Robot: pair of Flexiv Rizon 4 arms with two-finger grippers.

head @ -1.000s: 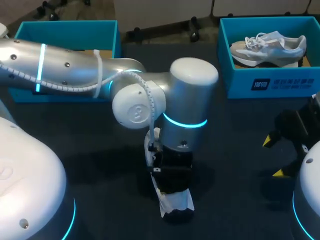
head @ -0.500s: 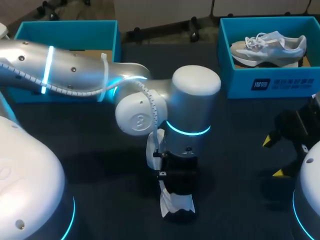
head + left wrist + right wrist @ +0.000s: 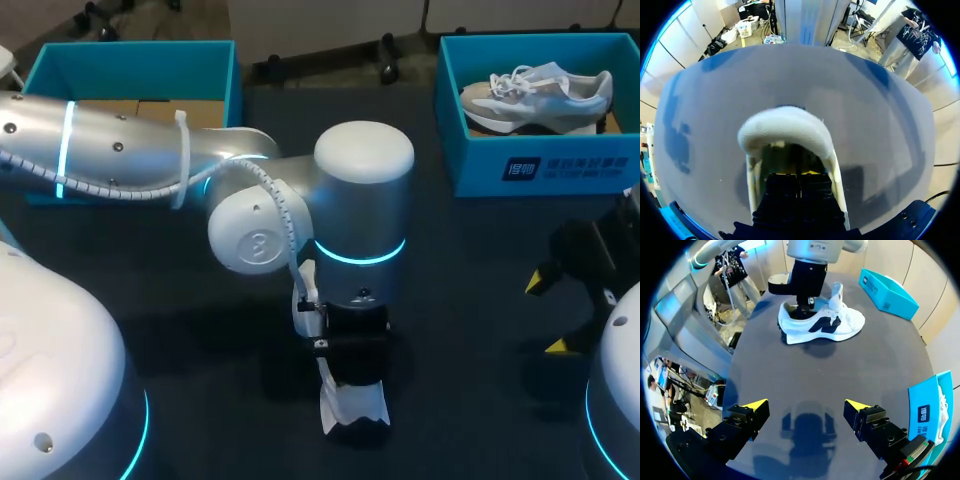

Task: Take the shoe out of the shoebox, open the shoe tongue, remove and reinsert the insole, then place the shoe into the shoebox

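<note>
A white sneaker [image 3: 825,326] with a dark side logo lies on the dark table, mostly hidden under my left arm in the head view, where only white parts of the sneaker [image 3: 350,405] show. Its tongue [image 3: 835,294] stands up. My left gripper [image 3: 801,310] points straight down into the shoe's opening near the heel, its fingers together. In its own wrist view the padded heel collar [image 3: 785,125] arches ahead of the left gripper [image 3: 800,174]; whether it pinches anything inside is hidden. My right gripper [image 3: 805,405] stands open and empty well away from the shoe.
A blue shoebox [image 3: 540,165] at the back right holds a second pale sneaker [image 3: 535,92]. Another blue box [image 3: 130,60] stands at the back left, partly behind my left arm. My right gripper [image 3: 550,312] is near the table's right edge.
My left arm's wrist swung slightly right, then back to the left above the shoe. The shoe and my right arm kept their places.
</note>
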